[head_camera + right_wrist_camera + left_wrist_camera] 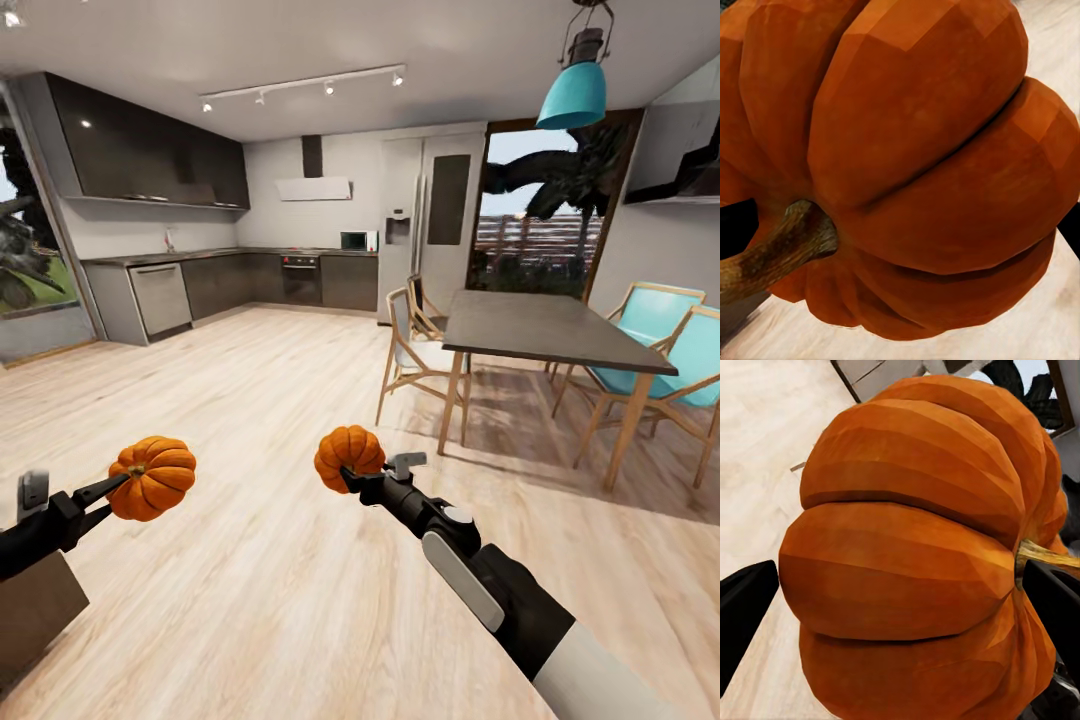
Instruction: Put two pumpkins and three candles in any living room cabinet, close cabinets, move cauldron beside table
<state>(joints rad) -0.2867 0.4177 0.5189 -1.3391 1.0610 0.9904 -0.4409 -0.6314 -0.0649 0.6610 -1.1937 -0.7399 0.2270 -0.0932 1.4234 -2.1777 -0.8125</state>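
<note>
I carry two orange ribbed pumpkins above the wood floor. My left gripper (125,487) is shut on one pumpkin (154,477), at the lower left of the head view. In the left wrist view that pumpkin (907,555) sits between the black fingers (742,615). My right gripper (352,470) is shut on the other pumpkin (348,455), near the middle of the head view. Up close in the right wrist view, this pumpkin (915,165) shows its brown stem (772,251). The candles, cabinet, cauldron and low table are out of view.
A dark dining table (545,330) with wood and teal chairs (660,350) stands ahead on the right. A kitchen with dark units (250,280) lines the far wall. A brown box corner (35,610) sits at the lower left. Open wood floor (250,400) lies ahead.
</note>
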